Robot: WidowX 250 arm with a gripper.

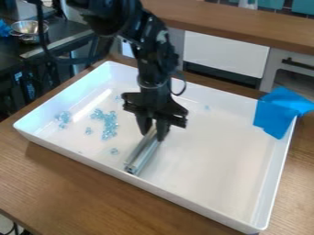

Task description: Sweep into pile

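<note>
Gripper (153, 133) down over the middle of the white tray (208, 193), pinching a silvery bar (143, 155) between its fingers, and that bar slants toward the tray's near edge! Pale blue pieces (109, 125) lie scattered between the bar and the tray's left corner, the biggest cluster midway, a smaller one nearer that corner. Blue cloth (276, 112) drapes over the tray's right corner.

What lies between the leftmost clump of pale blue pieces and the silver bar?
In the camera view, a larger clump of pale blue pieces and a few small strays.
</note>
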